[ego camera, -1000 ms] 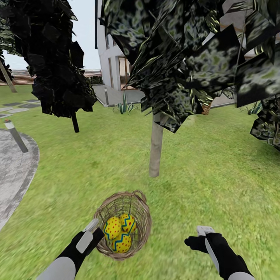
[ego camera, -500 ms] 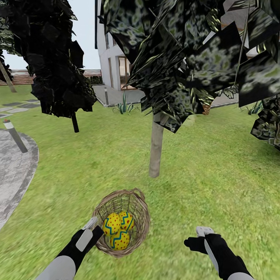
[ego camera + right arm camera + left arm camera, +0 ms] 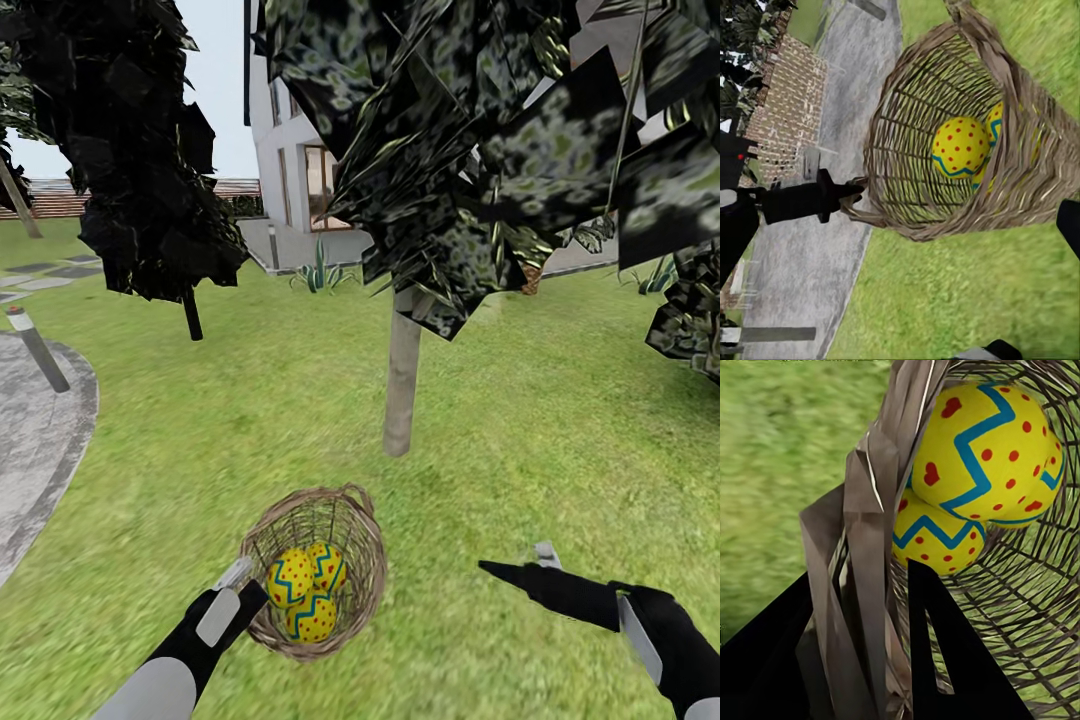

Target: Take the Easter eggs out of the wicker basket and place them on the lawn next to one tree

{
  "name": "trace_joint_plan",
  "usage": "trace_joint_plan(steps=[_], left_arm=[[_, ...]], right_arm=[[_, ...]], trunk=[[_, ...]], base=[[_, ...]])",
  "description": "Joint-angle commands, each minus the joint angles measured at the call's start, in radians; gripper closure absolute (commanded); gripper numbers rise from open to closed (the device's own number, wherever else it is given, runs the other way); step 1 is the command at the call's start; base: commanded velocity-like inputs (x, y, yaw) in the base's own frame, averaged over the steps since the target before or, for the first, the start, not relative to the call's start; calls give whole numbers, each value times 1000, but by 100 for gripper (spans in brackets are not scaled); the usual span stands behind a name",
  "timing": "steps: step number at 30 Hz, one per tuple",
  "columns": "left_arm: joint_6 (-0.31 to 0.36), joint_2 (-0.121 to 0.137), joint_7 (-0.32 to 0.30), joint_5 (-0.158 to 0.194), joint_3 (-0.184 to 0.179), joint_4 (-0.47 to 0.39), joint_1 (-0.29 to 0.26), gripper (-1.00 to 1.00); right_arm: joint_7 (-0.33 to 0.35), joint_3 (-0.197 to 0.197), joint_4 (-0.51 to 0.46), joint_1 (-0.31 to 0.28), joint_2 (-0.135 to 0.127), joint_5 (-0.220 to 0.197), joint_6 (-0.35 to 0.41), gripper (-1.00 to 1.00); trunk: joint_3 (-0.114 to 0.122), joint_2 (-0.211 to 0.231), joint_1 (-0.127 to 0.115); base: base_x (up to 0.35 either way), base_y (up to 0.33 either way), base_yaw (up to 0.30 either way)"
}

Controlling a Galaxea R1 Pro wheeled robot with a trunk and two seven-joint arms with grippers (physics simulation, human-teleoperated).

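Low in the head view, your left gripper (image 3: 240, 588) pinched the wicker basket (image 3: 350, 585) by its rim, all three Easter eggs (image 3: 305, 590) inside. Your right gripper (image 3: 520, 566), lower right, stood spread. You needed the basket steady, tilted toward the tree (image 3: 402, 375).

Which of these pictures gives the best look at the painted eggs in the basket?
The left wrist view: the Easter eggs loom large, red dots and blue zigzags crisp, behind the wicker basket rim the left gripper straddles. The right wrist view looks through the basket's mouth at them, smaller. The head view shows all three, small.
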Motion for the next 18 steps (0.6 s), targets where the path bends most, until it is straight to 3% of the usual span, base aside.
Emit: trace_joint_plan(steps=[1,18], left_arm=[[3,-1,6,14,2,-3,0,100],[1,-1,6,14,2,-3,0,100]], right_arm=[[-2,0,9,-1,-5,-16,6,-100],[-18,6,87,11,3,-10,0,-100]], trunk=[[-5,-9,4],[-58,-128,69]], base=[[0,0,0],[0,0,0]])
